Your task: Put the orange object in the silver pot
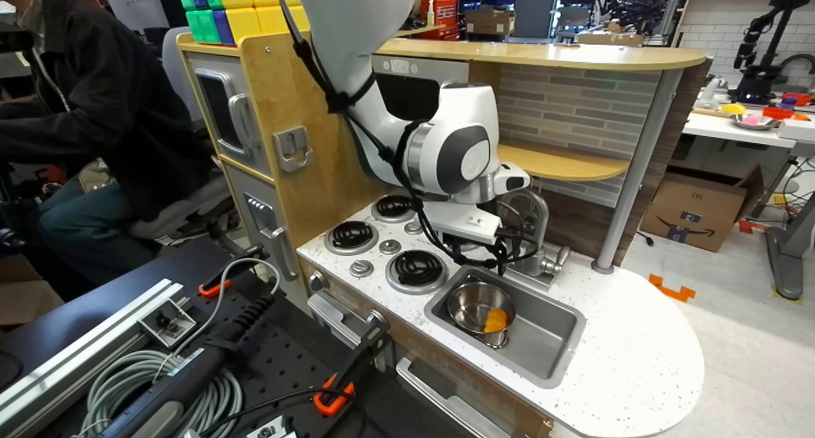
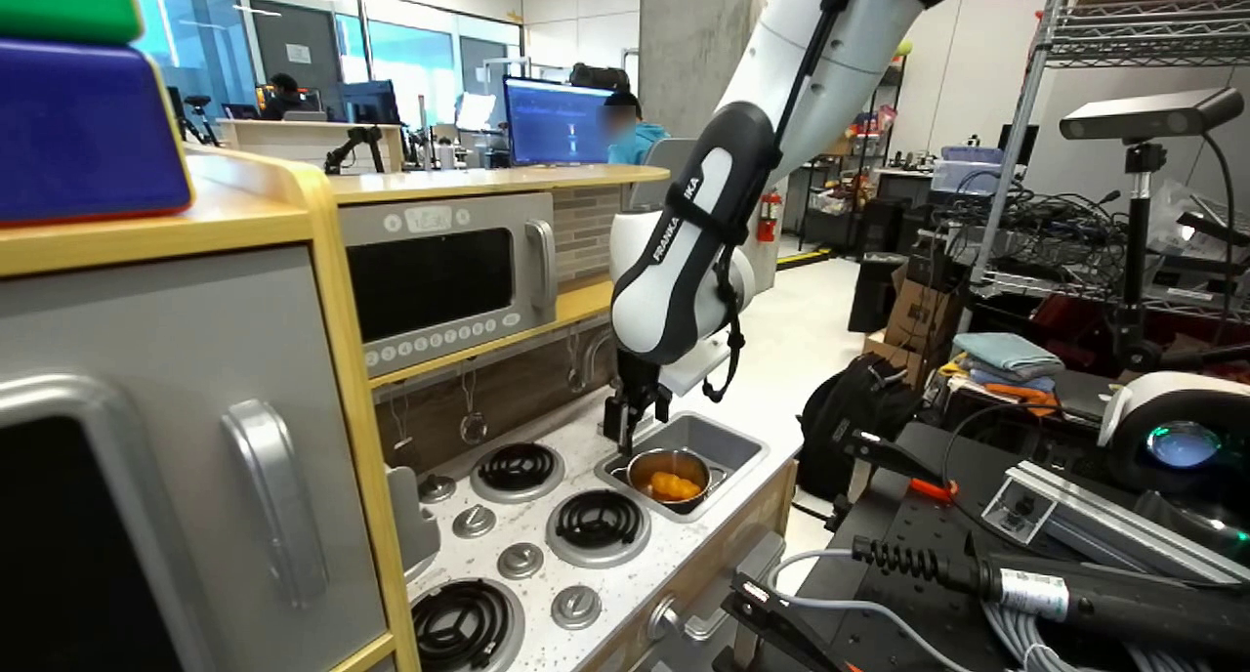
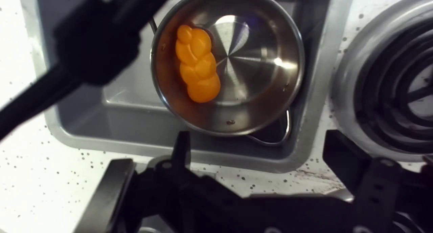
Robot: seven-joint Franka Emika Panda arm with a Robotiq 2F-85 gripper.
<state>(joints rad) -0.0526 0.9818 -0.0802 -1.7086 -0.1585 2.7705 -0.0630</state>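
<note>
Gripper [image 3: 257,135] is spread wide, nothing grasped; the orange object [image 3: 199,67] is contained in the silver pot [image 3: 247,80]. Placing is judged complete; only retreat is called for.

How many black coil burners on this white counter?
4: by the wooden cabinet, a front burner and back burner; by the grey rectangular sink, another front burner and, in an exterior view, another back burner.

Robotics lab, toy kitchen counter [image 1: 637,342] set below the gripper [image 3: 258,138], coiled cable [image 1: 113,375] on bench [image 1: 280,355] and loaded shelving [image 2: 1133,42] seen farther off
</note>
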